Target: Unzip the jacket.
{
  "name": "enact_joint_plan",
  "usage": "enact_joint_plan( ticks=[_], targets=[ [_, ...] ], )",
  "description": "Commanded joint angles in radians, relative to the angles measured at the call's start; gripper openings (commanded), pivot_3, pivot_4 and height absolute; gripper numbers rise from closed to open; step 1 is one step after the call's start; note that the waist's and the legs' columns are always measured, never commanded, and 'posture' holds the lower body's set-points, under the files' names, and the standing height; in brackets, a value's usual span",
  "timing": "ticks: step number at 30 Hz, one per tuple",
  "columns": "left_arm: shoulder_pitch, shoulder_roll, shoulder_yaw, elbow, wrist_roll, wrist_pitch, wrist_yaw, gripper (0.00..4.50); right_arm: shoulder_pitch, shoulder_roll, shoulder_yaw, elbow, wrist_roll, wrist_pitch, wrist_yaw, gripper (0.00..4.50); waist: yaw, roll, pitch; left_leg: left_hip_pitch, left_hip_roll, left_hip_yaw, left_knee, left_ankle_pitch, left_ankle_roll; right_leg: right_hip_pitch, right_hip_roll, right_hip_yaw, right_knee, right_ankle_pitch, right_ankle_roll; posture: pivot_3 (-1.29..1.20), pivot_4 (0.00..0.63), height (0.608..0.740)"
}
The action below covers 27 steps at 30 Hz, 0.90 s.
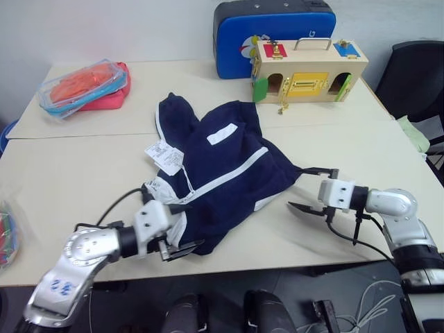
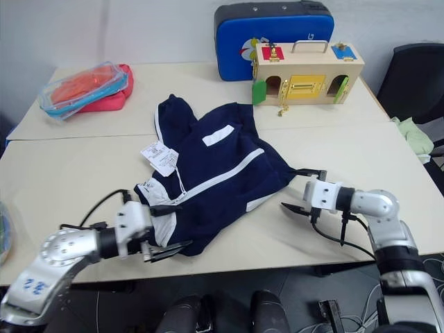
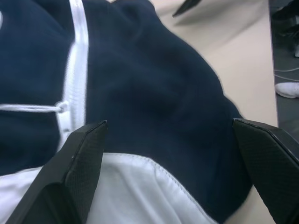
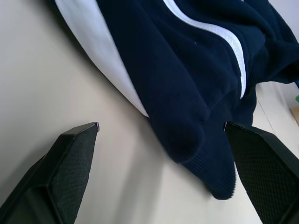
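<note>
table [image 1: 83,173]: beige, two joined tops
jacket [image 1: 229,173]: navy, lies flat mid-table, zipper line shut, white tags by collar
blue case [image 1: 274,35]: far edge, behind wooden box [image 1: 309,69]
L gripper [image 1: 177,239]: fingers spread, at jacket's collar
R gripper [image 1: 312,191]: fingers spread, just beside jacket's right edge, empty

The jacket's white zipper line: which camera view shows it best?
The left eye view: the zipper line runs in full across the jacket there; the right eye view matches. The left wrist view gives one close stretch with a cord. The right wrist view catches a short stretch.
</note>
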Motion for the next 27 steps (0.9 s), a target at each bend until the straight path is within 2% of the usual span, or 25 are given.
enact_joint_plan(
  ticks=[1, 2, 5, 9, 14, 16, 18, 22, 25, 27],
  targets=[
    [-0.050, -0.040, -0.095, 0.050, 0.094, 0.039, 0.068, 4.50, -0.105, 0.012, 0.044, 0.133, -0.082, -0.064, -0.069, 4.48, -0.006, 0.000, 0.000, 0.000, 0.000, 0.000, 0.001, 0.000, 0.000, 0.001, 0.000, 0.000, 0.000, 0.000, 0.000, 0.00, 0.150, 0.740],
    [-0.067, -0.060, -0.109, 0.065, 0.111, 0.053, 0.094, 4.50, -0.133, 0.015, 0.063, 0.168, -0.100, -0.080, -0.072, 4.31, -0.007, 0.000, 0.000, 0.000, 0.000, 0.000, 0.001, 0.001, 0.001, 0.000, 0.000, 0.001, 0.001, 0.000, 0.000, 0.00, 0.150, 0.740],
    [-0.095, -0.091, -0.148, 0.079, 0.152, 0.061, 0.121, 3.88, -0.186, 0.019, 0.104, 0.251, -0.122, -0.097, -0.049, 3.57, -0.006, 0.000, 0.000, 0.001, 0.000, 0.000, 0.002, 0.002, 0.000, 0.001, 0.000, 0.001, 0.003, 0.000, 0.000, 0.00, 0.150, 0.740],
    [-0.094, -0.079, -0.162, 0.078, 0.186, 0.064, 0.118, 2.70, -0.229, 0.012, 0.122, 0.312, -0.108, -0.121, -0.008, 2.21, -0.006, 0.000, 0.000, 0.003, 0.000, -0.001, 0.002, 0.003, 0.000, 0.002, -0.001, 0.001, 0.004, 0.000, 0.000, 0.00, 0.150, 0.740],
    [-0.054, -0.034, -0.075, 0.079, 0.157, 0.049, 0.087, 1.29, -0.226, -0.017, 0.120, 0.300, -0.053, -0.108, 0.101, 0.64, -0.006, 0.000, 0.000, 0.003, 0.001, -0.001, 0.001, 0.003, 0.000, 0.002, -0.001, 0.001, 0.004, 0.000, 0.000, 0.00, 0.150, 0.740],
    [-0.027, -0.004, 0.001, 0.086, 0.092, 0.031, 0.025, 0.69, -0.191, -0.042, 0.119, 0.243, -0.003, -0.052, 0.199, 0.02, -0.006, 0.000, 0.000, 0.003, 0.001, -0.001, 0.001, 0.003, -0.001, 0.001, -0.001, 0.001, 0.004, 0.000, 0.000, 0.00, 0.150, 0.740],
    [0.009, 0.059, 0.079, 0.111, 0.039, 0.000, -0.065, 0.09, -0.132, -0.080, 0.124, 0.134, 0.069, 0.043, 0.329, 0.00, -0.006, 0.000, 0.000, 0.002, 0.001, -0.002, 0.001, 0.003, -0.001, 0.001, -0.001, 0.001, 0.004, 0.000, 0.000, 0.00, 0.150, 0.740],
    [0.052, 0.166, 0.181, 0.200, -0.033, -0.119, -0.243, 0.03, 0.054, -0.194, 0.142, -0.227, 0.264, 0.298, 0.539, 0.00, -0.001, 0.000, 0.000, 0.002, 0.002, -0.005, 0.000, 0.002, -0.002, 0.001, -0.002, -0.002, 0.003, -0.001, -0.003, 0.00, 0.150, 0.740],
    [0.073, 0.206, 0.232, 0.251, -0.117, -0.196, -0.395, 0.03, 0.225, -0.365, 0.205, -0.543, 0.473, 0.515, 0.568, 0.00, -0.002, 0.004, 0.002, 0.000, 0.002, -0.006, 0.000, 0.000, -0.002, 0.000, -0.004, -0.004, 0.003, -0.002, -0.003, 0.00, 0.150, 0.740],
    [0.083, 0.235, 0.246, 0.287, -0.137, -0.227, -0.466, 0.03, 0.303, -0.427, 0.208, -0.676, 0.533, 0.616, 0.568, 0.00, -0.001, 0.005, 0.003, 0.000, 0.001, -0.006, 0.000, -0.001, -0.003, 0.000, -0.005, -0.004, 0.002, -0.002, -0.003, 0.00, 0.150, 0.740]
  ],
)
